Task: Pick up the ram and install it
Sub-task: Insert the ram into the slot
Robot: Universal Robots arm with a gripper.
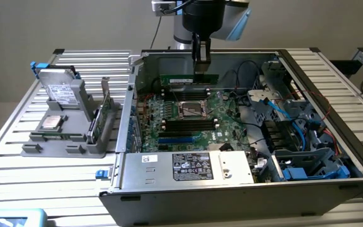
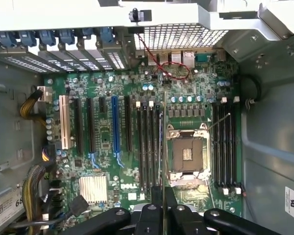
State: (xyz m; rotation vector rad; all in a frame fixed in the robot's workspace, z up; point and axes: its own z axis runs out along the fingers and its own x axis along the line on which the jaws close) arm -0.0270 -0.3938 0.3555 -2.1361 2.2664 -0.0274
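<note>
The ram (image 1: pixel 180 81) hangs on edge inside the open computer case (image 1: pixel 168 189), high over the motherboard (image 1: pixel 224 103) between the processor socket (image 1: pixel 193 109) and the near memory slots, and by my reckoning not yet seated. The claw (image 1: pixel 200 70) is nearly closed, pinching the top edge near the middle, likely to keep the stick level with its contacts down. The ram's long axis runs across the exterior view, parallel to the black memory slots (image 2: pixel 148 147). A grey parts holder (image 1: pixel 68 142) sits on the counter (image 1: pixel 11 161).
</note>
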